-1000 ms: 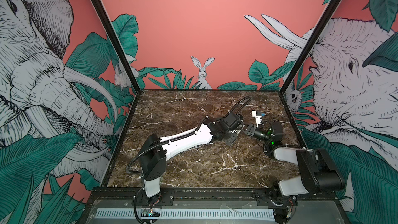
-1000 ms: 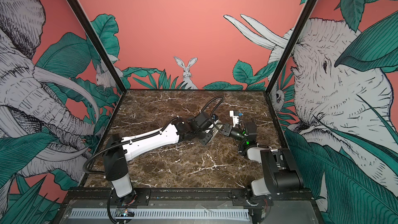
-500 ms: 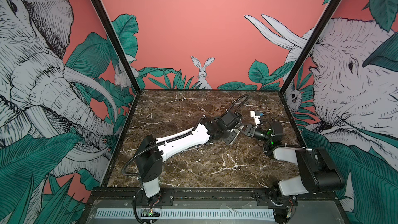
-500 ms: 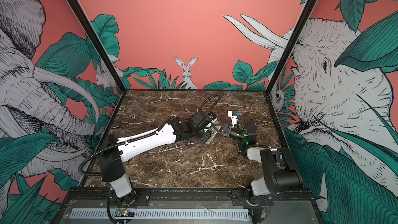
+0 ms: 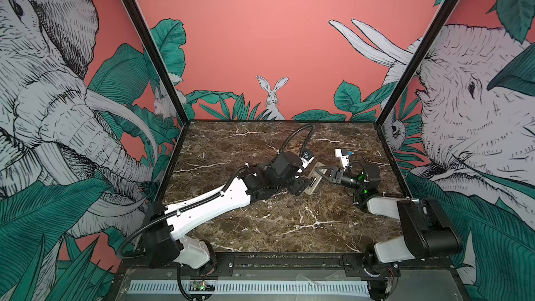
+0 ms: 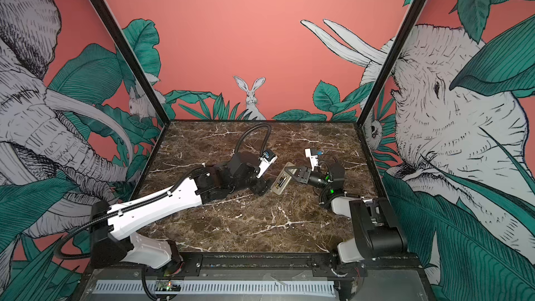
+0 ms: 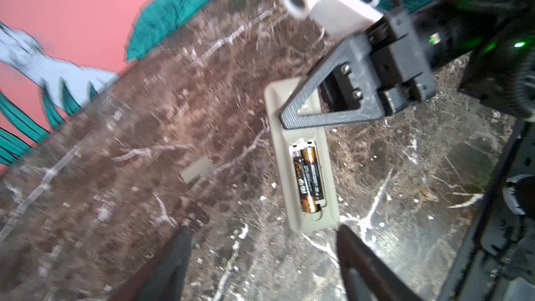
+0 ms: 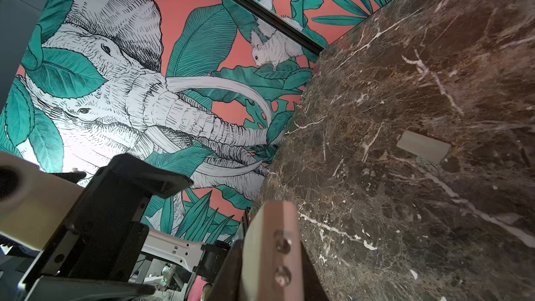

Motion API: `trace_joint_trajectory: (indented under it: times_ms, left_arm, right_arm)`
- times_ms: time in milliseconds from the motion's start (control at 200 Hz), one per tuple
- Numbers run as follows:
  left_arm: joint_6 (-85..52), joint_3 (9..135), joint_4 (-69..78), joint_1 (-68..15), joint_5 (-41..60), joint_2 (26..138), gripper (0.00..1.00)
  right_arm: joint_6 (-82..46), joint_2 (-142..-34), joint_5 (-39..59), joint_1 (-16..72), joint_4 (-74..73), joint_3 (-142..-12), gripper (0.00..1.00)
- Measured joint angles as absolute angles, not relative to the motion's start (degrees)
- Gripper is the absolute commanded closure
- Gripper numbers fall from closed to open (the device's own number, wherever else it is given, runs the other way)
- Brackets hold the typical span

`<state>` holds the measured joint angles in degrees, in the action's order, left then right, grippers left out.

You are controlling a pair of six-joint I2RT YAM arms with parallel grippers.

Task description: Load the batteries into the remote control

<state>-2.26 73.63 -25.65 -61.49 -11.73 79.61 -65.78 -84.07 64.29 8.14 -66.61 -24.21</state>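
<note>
The remote control (image 7: 304,152) is held back-up above the marble, grey-beige, in both top views near the middle (image 5: 312,183) (image 6: 280,183). Two batteries (image 7: 308,179), black with copper ends, lie side by side in its open recess. My right gripper (image 5: 320,170) (image 6: 291,173) is shut on the remote's far end; its black finger (image 7: 318,111) crosses the back, and the remote's edge (image 8: 269,218) shows between the jaws. My left gripper (image 7: 264,230) (image 5: 299,189) stands open just short of the remote's near end, nothing between its fingers.
The small flat grey cover plate (image 7: 197,169) (image 8: 422,146) lies loose on the marble tabletop (image 5: 275,227), apart from the remote. Painted walls close the table on three sides. A black rail (image 5: 289,262) runs along the front edge.
My left gripper has opened and drawn back a little from the remote. The right gripper keeps its hold and the remote has barely moved.
</note>
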Motion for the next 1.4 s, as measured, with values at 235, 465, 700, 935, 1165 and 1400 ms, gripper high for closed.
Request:
trace_joint_trajectory:
  times_ms: [235, 465, 700, 935, 1165, 1400]
  left_arm:
    - [1.37, 69.82, -21.98, -61.52, -14.15, 76.27, 0.09]
    - [4.89, 61.65, -16.10, -61.49, -14.44, 71.40, 0.00]
    - [10.07, 57.06, -13.28, -61.52, -11.90, 62.22, 0.00]
    - [14.22, 54.28, -13.23, -61.49, -8.36, 61.78, 0.01]
    - [21.08, 52.29, -17.56, -61.49, -1.06, 57.17, 0.04]
    - [25.56, 54.15, -22.26, -61.60, 3.77, 59.24, 0.17]
  right_arm:
    - [-68.53, -86.32, 65.08, 8.16, -67.24, -25.02, 1.00]
    - [-70.11, -87.64, 65.43, 8.29, -67.48, -25.02, 1.00]
    - [-66.87, -85.52, 66.19, 9.21, -60.38, -25.23, 1.00]
    - [-56.10, -79.24, 66.72, 11.18, -42.37, -27.33, 1.00]
    - [-49.04, -76.49, 66.74, 13.61, -29.85, -28.14, 1.00]
    - [-49.43, -77.06, 67.09, 14.76, -29.30, -28.14, 1.00]
